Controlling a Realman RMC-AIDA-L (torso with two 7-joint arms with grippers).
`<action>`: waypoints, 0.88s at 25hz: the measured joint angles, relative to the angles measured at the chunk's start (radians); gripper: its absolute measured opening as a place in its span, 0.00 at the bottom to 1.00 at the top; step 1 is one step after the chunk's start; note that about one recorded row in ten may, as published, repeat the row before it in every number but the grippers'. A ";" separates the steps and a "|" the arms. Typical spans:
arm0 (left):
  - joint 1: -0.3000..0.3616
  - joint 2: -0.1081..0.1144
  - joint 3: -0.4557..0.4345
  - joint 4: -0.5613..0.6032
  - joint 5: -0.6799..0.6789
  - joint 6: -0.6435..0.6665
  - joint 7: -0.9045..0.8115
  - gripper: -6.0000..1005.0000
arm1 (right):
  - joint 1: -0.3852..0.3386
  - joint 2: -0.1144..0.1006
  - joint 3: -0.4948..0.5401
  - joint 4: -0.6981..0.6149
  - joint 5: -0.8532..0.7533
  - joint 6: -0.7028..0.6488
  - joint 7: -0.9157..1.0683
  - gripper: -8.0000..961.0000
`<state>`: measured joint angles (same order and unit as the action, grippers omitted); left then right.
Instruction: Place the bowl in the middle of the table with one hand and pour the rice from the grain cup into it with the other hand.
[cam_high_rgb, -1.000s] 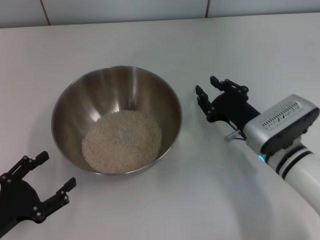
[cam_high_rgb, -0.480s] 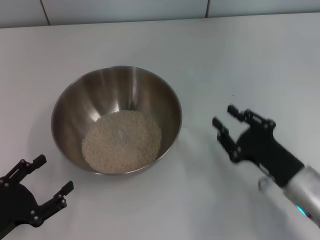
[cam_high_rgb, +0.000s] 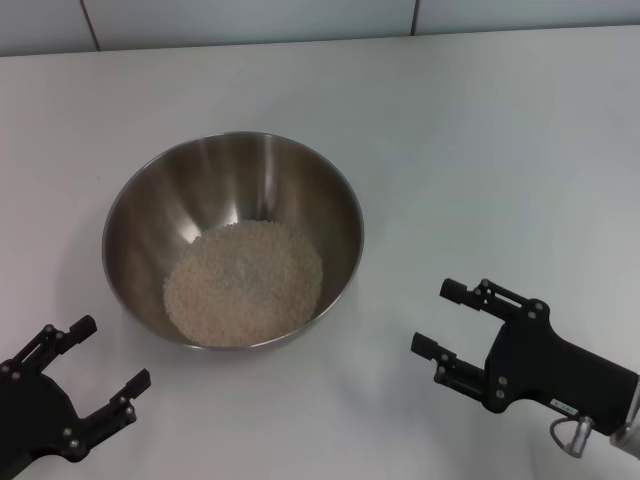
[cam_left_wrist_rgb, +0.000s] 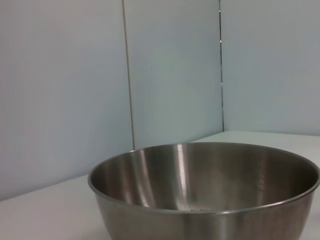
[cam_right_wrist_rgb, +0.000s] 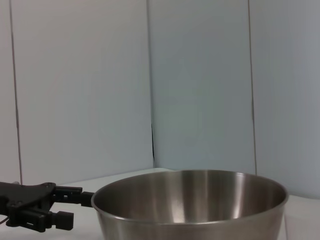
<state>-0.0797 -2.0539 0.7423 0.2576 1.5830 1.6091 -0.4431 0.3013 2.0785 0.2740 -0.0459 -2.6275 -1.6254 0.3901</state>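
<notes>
Both grippers hang empty over the white table (cam_high_rgb: 480, 130), fingers spread apart and touching nothing. The right gripper (cam_high_rgb: 442, 318) sits at the near right of the head view, its two black fingers (cam_high_rgb: 460, 291) pointing toward the bowl (cam_high_rgb: 232, 160) with open tabletop between them — near it, but clear of the rim. The left gripper (cam_high_rgb: 108, 362) holds at the near left corner, its fingers likewise parted and aimed up toward the bowl's near wall, just short of it. The stainless-steel bowl stands upright on the table between the two arms, a mound of off-white rice (cam_high_rgb: 243, 280) settled in its bottom. From the right wrist camera the bowl's brushed outer wall (cam_right_wrist_rgb: 190, 215) fills the foreground, with the left gripper (cam_right_wrist_rgb: 70, 207) visible beside it — low and open. The left wrist camera shows only the bowl (cam_left_wrist_rgb: 205, 200) close ahead.
</notes>
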 joint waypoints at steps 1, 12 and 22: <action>0.000 0.000 0.001 0.000 0.000 0.000 0.000 0.83 | 0.003 0.001 0.000 0.001 0.001 0.002 -0.006 0.57; 0.000 -0.002 0.002 0.000 0.002 0.007 -0.002 0.83 | 0.024 0.004 -0.001 0.016 0.000 0.050 -0.048 0.82; 0.000 -0.003 0.002 0.000 0.002 0.007 -0.001 0.83 | 0.026 0.006 -0.001 0.037 0.001 0.079 -0.057 0.82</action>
<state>-0.0797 -2.0570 0.7440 0.2578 1.5846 1.6160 -0.4442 0.3273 2.0847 0.2730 -0.0087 -2.6269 -1.5463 0.3328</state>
